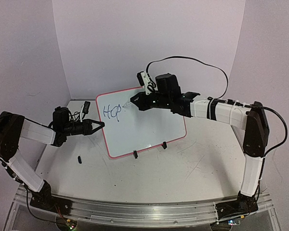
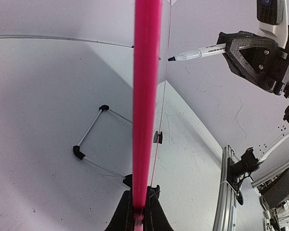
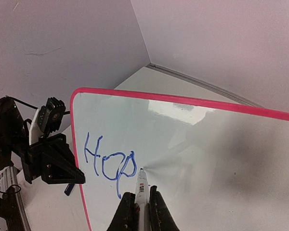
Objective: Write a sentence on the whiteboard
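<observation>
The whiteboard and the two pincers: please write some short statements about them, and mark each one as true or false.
1. The left pincer is shut on the pink rim of the whiteboard. True.
2. The right pincer is empty. False: it holds a marker, whose tip is at the board, just right of the last letter.
3. The blue lettering on the board reads "Hop". True.
4. The whiteboard lies flat on the table. False: it stands up on its lower edge, where two black clip feet are fitted.
</observation>
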Robot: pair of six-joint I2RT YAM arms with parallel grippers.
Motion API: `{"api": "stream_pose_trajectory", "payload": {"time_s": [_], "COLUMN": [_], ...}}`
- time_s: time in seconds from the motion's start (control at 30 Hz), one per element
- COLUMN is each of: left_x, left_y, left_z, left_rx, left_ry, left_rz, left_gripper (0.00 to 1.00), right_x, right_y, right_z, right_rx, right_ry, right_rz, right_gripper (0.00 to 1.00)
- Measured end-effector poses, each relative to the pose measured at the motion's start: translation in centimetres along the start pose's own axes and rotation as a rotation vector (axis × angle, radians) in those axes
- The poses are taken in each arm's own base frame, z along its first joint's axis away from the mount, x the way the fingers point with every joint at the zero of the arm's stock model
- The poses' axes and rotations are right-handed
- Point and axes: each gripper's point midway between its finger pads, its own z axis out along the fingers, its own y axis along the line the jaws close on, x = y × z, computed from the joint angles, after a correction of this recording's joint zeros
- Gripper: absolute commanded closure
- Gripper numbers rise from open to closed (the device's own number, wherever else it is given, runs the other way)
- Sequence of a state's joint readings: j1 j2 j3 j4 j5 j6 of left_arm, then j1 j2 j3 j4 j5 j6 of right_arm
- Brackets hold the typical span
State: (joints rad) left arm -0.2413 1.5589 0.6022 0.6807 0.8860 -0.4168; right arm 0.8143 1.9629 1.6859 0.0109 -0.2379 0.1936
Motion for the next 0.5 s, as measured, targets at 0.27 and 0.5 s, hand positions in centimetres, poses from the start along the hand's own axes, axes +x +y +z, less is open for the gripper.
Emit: {"api": "stream_pose_trajectory", "payload": {"time_s": [0.27,0.5], "left_x": [0.00,-0.01], "left_y": [0.00,0.03], "left_z": [0.00,0.00], "left_rx": [0.000,-0.002], "left_ry": [0.000,-0.001], "left_rz": [0.000,-0.001], "left_gripper": [1.00,1.00], "right_x": [0.64,0.84], "right_y": [-0.15,-0.52], "right_z": [0.45,0.51], "right_rx": [-0.002,0.017], "right_ry": [0.014,0.012], "right_rz": [0.010,0.012], "right_gripper": [1.00,1.00]}}
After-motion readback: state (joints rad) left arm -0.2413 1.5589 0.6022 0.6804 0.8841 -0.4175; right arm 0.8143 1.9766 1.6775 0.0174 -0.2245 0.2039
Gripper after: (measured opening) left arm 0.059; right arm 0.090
